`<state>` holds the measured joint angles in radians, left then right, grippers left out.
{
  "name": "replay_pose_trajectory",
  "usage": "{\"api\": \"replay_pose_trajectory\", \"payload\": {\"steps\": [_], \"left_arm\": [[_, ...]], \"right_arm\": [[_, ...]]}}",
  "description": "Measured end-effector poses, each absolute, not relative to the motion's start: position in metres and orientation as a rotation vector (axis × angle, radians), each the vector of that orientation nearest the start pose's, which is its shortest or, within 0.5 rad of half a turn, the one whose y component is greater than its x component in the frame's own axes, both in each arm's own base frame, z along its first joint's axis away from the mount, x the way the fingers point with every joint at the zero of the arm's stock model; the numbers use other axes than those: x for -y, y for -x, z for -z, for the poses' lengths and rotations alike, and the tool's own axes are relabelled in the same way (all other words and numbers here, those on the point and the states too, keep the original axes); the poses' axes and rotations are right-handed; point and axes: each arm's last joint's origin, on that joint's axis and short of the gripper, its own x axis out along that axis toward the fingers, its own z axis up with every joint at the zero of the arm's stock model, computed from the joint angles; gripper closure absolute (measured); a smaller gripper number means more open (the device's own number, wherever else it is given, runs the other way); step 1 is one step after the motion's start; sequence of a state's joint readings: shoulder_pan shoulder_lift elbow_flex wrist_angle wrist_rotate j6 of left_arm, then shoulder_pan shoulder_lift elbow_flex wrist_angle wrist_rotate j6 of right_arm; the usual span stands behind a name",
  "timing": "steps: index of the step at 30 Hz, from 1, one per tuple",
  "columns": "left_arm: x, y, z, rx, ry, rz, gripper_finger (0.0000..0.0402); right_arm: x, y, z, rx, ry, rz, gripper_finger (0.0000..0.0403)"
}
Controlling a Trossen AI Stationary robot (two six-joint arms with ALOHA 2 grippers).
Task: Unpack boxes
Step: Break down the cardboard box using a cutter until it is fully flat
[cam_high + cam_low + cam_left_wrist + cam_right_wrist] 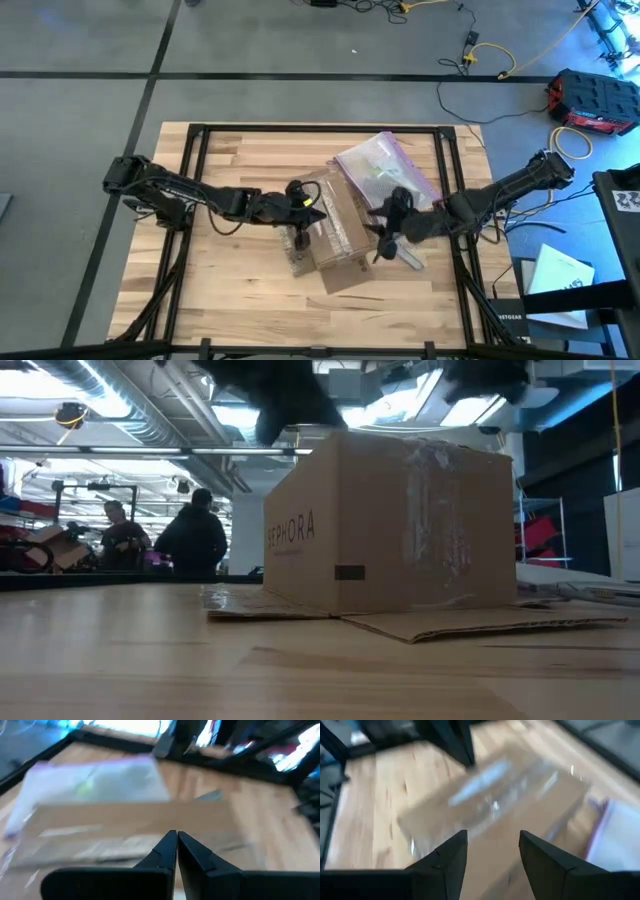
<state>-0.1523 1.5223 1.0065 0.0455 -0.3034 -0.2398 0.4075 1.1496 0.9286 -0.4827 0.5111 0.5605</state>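
One table (230, 300) of pale wood carries everything; two arms reach in from its left and right edges.

One box (335, 235) in view, brown card, lying right of the table's centre, nearer the right edge than the left; flaps spread flat on the wood around its base; clear tape over its top and down one side; black SEPHORA lettering on the side facing the low camera; whether it is upside down, cannot tell.

Handling, judged: light, stiff-walled, likely hollow or near so; taped faces slick, bare card grippy; flaps thin and bendable, so best taken by a free flap edge or pinched across a wall corner, not on the tape; could slide on the wood if pushed from one side only.

One plastic bag (385, 168), purple-edged, touching the box on its far side, toward the far right corner.

One grey tool (408, 259) on the table just beside the box, under the right arm.

Left gripper (302, 203) over the box's left end, jaws clenched on nothing seen.

Right gripper (385, 232) at the box's right side, jaws parted, grasping nothing.
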Motion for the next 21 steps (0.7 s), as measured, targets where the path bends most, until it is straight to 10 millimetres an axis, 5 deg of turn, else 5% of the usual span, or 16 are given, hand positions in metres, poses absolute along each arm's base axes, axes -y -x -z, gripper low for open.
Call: {"api": "replay_pose_trajectory", "payload": {"steps": [7,14,21], "left_arm": [[0.023,-0.319,-0.231,-0.582,0.141,-0.274,0.0402],[0.013,-0.311,-0.212,-0.635,0.161,-0.263,0.0402],[0.015,-0.306,-0.200,-0.596,0.165,-0.251,0.0402]], "right_arm": [[-0.053,-0.265,-0.300,-0.650,-0.181,0.220,0.0240],[-0.057,-0.337,-0.286,-0.873,0.179,0.322,0.0240],[-0.066,-0.393,-0.266,-1.062,0.146,0.448,0.0229]]}}
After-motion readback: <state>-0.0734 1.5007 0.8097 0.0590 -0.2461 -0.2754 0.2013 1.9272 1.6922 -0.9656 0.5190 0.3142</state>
